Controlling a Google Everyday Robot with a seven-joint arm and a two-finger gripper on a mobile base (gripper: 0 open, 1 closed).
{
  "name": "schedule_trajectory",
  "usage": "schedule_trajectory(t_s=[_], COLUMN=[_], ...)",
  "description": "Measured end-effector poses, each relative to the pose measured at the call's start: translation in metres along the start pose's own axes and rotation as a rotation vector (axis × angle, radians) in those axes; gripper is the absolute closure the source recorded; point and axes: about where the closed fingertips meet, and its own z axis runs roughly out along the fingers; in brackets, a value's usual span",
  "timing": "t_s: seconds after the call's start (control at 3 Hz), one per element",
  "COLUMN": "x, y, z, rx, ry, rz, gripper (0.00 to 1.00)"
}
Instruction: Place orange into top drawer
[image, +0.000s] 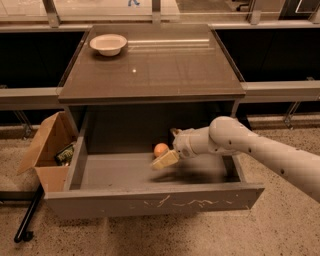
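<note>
The orange (160, 149) lies inside the open top drawer (150, 202), on its grey floor near the back, right of the middle. My gripper (167, 150) reaches into the drawer from the right on the white arm (260, 150). Its fingers are spread. One pale finger (165, 160) lies just in front of and below the orange, and the other sits behind it by the drawer's back. The orange sits loosely between them and no grip on it shows. The drawer's front panel bears pale scratch marks.
A white bowl (108, 44) stands at the back left of the brown countertop (160, 70) above the drawer. An open brown cardboard box (47, 152) with a dark item inside stands on the floor at the drawer's left. A black bar (27, 217) lies on the speckled floor.
</note>
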Motion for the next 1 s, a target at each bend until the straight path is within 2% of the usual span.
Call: schedule_trajectory(t_s=[0.33, 1.0], x=[-0.014, -0.079], y=[-0.001, 0.002], z=[-0.024, -0.112], rx=[0.009, 0.036], ry=[-0.060, -0.208], rz=[0.000, -0.038], gripper=[0.00, 0.00])
